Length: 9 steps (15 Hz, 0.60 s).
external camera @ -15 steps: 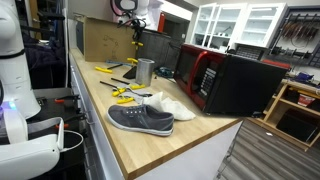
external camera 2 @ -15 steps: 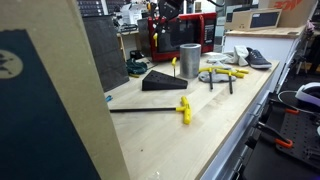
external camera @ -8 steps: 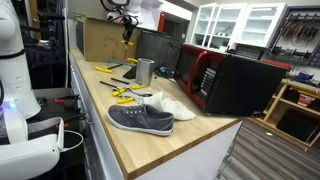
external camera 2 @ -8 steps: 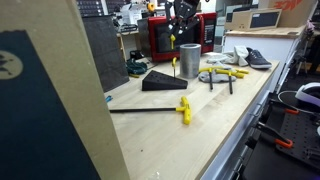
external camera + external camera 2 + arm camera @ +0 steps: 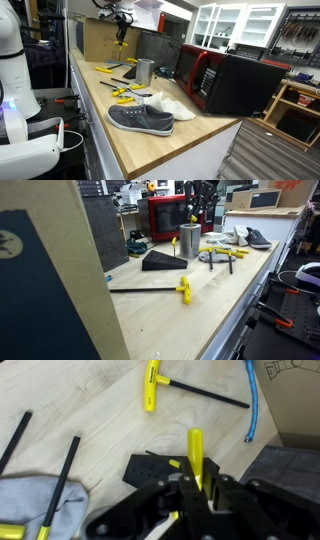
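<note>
Tool [image 5: 197, 485] clamped shut on yellow-handled hex key [image 5: 195, 450], high over counter [image 5: 90, 400]; looks like carry step, next needs steady lowering.

A long wooden workbench [image 5: 185, 150] runs toward white glass-fronted cabinets [image 5: 240, 25] under bright indoor light.

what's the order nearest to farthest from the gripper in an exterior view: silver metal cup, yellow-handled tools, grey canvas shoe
From the gripper, clamping a yellow handle at the back:
1. silver metal cup, mid-bench
2. yellow-handled tools, in front of the cup
3. grey canvas shoe, closest to the camera
</note>
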Each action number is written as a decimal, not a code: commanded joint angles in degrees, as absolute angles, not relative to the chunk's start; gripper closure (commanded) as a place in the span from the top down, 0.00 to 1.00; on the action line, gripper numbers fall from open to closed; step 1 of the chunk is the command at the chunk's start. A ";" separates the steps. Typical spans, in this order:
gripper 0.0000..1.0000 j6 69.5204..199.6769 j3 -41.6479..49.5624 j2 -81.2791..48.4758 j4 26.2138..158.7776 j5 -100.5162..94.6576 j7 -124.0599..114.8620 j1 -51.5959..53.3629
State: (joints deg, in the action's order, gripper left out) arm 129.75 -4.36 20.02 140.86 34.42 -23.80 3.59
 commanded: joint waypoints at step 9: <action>0.04 133.30 0.16 9.89 138.33 35.42 -14.18 1.84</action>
State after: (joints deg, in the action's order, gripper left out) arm 132.76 -0.34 13.10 140.63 33.50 -16.48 1.59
